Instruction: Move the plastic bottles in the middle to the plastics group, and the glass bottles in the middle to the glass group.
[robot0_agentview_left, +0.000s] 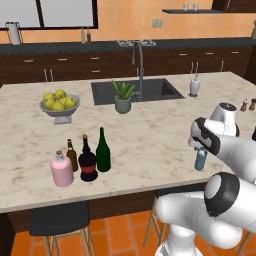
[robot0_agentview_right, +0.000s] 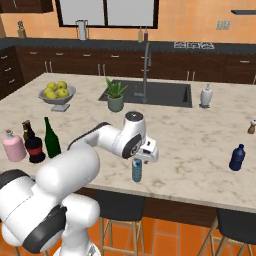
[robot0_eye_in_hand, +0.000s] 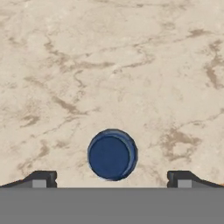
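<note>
A small clear water bottle with a blue cap stands near the counter's front edge. My gripper hangs open right above it, one fingertip on each side of the cap and not touching it. At the counter's left end stand the tall dark-green bottle and the round black bottle with a red band. Close beside them are the pink flask and the small brown bottle.
A dark-blue bottle stands alone at the counter's right end. Further back are a bowl of lemons, a potted plant, the sink and a white soap dispenser. Stools stand under the front edge.
</note>
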